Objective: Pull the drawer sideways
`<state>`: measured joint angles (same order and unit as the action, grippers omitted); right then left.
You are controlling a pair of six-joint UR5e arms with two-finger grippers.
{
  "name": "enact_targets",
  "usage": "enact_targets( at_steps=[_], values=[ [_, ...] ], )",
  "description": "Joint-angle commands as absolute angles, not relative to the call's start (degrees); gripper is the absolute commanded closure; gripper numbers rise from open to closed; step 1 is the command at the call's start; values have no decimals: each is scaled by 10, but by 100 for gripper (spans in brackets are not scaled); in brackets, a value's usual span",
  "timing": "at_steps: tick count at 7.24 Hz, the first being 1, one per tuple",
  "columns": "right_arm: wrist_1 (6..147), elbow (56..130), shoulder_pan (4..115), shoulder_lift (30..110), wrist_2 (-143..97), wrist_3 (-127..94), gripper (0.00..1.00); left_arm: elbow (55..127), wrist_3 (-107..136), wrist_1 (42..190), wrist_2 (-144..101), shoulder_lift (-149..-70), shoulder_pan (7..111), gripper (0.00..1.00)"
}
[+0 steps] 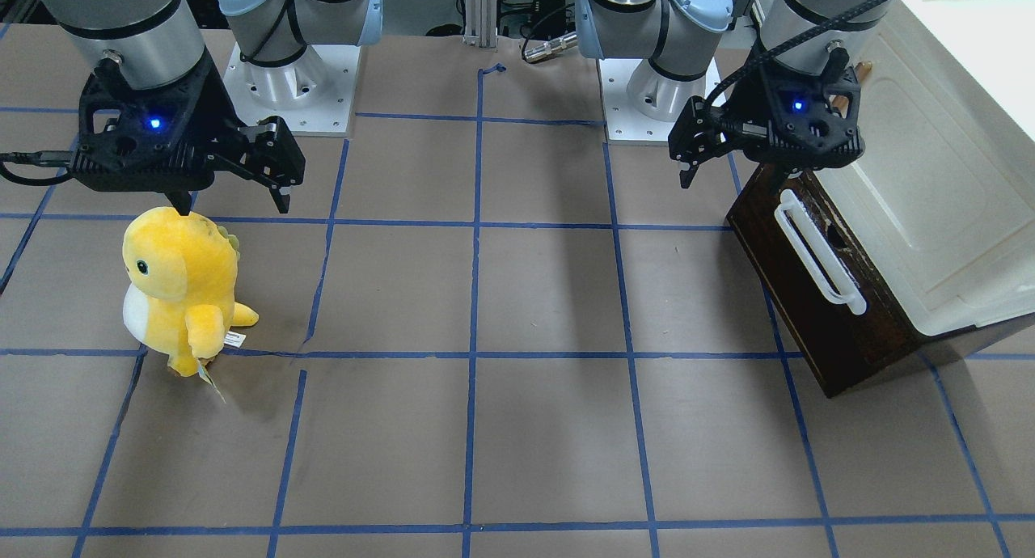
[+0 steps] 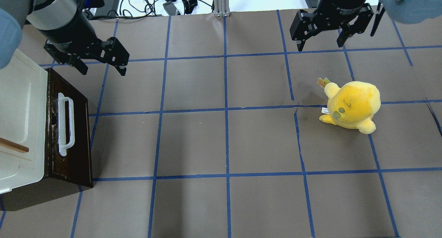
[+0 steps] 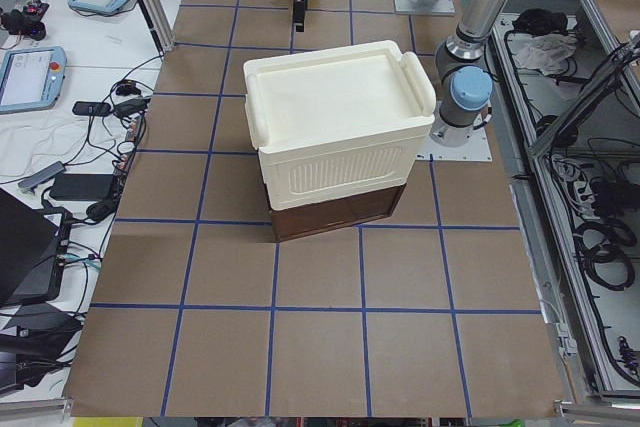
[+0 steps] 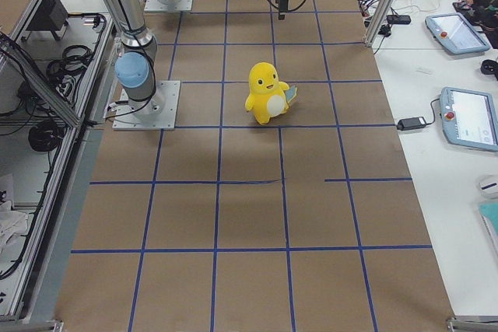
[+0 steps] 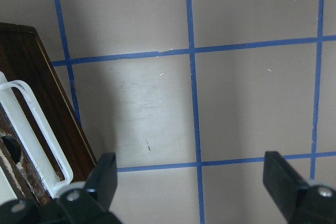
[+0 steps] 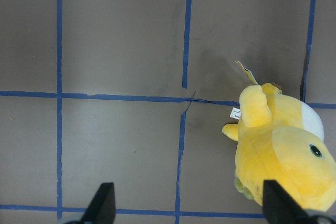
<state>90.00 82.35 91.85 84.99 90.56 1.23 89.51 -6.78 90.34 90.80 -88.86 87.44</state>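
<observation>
While shut beneath cream cabinet (image 2: 20, 110) at table (image 2: 224, 145) left edge: drawer (image 2: 81, 138), rigid wood, probably sliding with friction. Grasp at white bar handle (image 2: 65, 124). Nearby left gripper (image 2: 102, 71) parted, empty; right gripper (image 2: 320, 46) likewise.

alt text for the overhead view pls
The left pincer hangs open over the table by the far end of a dark brown drawer with a white bar handle, set in a cream cabinet. The right pincer hangs open beyond a yellow plush toy.
</observation>
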Motion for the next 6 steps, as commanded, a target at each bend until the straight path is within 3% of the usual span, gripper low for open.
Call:
enact_targets(
  at_steps=[1,6],
  values=[
    [900,824,918,850,906,12,0,896,-68,904,908,-888,875,0],
    [900,824,918,850,905,13,0,899,-66,903,914,-887,874,0]
  ],
)
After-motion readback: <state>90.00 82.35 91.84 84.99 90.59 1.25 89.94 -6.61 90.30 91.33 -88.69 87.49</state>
